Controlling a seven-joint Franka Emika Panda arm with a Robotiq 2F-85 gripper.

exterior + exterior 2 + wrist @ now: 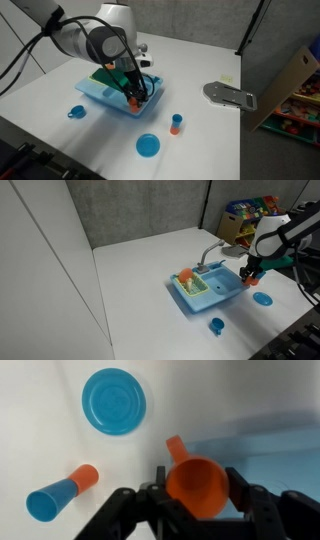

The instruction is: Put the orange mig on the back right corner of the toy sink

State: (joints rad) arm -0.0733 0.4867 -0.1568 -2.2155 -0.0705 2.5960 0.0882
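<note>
The orange mug [197,485] fills the middle of the wrist view, mouth up, handle pointing up-left. My gripper [197,495] is opening around it, one finger on each side. In both exterior views the gripper [133,94] [250,273] is around the mug [247,279] just above the edge of the light blue toy sink [100,93] [205,298], at the end nearest the blue plate. The sink's pale blue surface [285,445] lies under and to the right of the mug in the wrist view.
A blue plate [148,146] [262,298] [113,400], an orange-and-blue cup [176,124] [60,493] and a small blue cup [77,112] [216,326] lie on the white table. A green rack [190,283] sits in the sink. A grey faucet stands at the sink's edge.
</note>
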